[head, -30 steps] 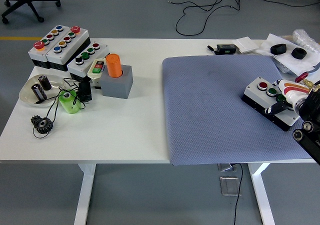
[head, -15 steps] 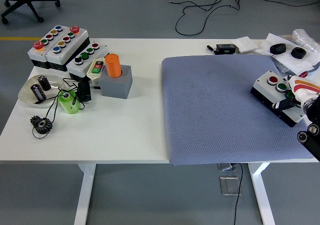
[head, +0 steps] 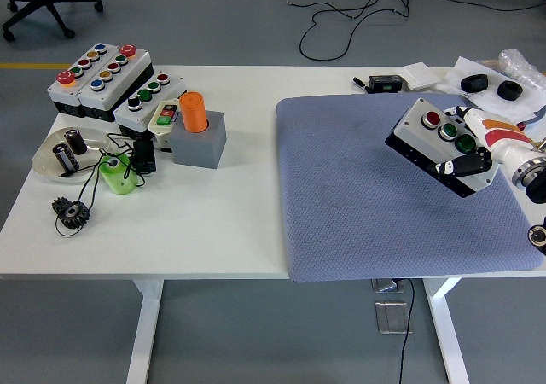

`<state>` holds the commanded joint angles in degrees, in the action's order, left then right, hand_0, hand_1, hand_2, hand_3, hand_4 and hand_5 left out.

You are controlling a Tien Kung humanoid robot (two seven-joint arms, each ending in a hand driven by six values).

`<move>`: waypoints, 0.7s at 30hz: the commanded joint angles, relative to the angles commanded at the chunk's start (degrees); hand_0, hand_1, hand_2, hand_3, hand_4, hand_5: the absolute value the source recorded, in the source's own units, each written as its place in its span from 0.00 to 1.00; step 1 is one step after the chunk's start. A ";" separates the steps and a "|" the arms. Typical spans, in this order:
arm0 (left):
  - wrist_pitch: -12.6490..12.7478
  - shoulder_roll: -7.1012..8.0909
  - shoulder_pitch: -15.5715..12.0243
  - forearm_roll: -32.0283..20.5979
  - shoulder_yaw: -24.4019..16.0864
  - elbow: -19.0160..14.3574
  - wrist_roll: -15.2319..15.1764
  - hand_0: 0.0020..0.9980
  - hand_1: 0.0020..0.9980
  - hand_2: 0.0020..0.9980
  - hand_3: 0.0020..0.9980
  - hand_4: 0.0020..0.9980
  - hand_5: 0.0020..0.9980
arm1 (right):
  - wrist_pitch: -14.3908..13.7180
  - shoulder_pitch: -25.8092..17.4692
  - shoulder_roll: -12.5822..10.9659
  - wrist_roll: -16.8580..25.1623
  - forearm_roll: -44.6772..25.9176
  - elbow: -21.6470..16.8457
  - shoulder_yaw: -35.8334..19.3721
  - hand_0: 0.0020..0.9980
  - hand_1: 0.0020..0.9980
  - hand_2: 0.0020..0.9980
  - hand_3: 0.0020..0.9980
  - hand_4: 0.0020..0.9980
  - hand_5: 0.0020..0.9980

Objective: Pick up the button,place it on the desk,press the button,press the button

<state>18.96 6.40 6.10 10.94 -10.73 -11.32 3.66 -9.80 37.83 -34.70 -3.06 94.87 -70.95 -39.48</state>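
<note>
Head view: right hand [head: 486, 155], fingers [head: 465, 164] closed around the button box [head: 433, 141], holds it tilted above the grey mat [head: 367, 196] at the bench's [head: 230, 222] right. Level it before lowering; release only once flat.

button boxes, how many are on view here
4: one button box held in the right hand over the grey mat; three at the table's far left. None seems hidden.

Even, diffuse overhead lighting is seen; only soft, faint shadows are cast on the white table [head: 230, 222]. Focus is sharp throughout, without glare.
</note>
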 joint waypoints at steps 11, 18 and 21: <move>0.01 0.10 0.00 0.16 0.05 -0.03 0.00 0.60 0.54 0.50 0.46 0.28 0.98 | 10.42 3.94 -0.64 11.69 5.60 -4.10 7.36 0.16 0.00 0.13 0.23 0.45 0.00; 0.00 0.08 0.24 0.25 -0.30 -0.06 -0.04 0.60 0.54 0.50 0.45 0.28 0.98 | 11.30 5.53 0.41 11.54 8.11 -2.27 9.82 0.16 0.00 0.14 0.25 0.44 0.00; 0.03 0.08 0.38 0.27 -0.21 -0.05 0.02 0.60 0.54 0.50 0.45 0.28 0.98 | 10.99 6.29 0.37 11.88 8.05 -1.63 11.13 0.16 0.00 0.14 0.25 0.44 0.00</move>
<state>19.00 6.48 6.48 11.21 -10.94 -11.37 3.68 1.19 44.12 -34.33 8.82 102.92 -72.57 -28.35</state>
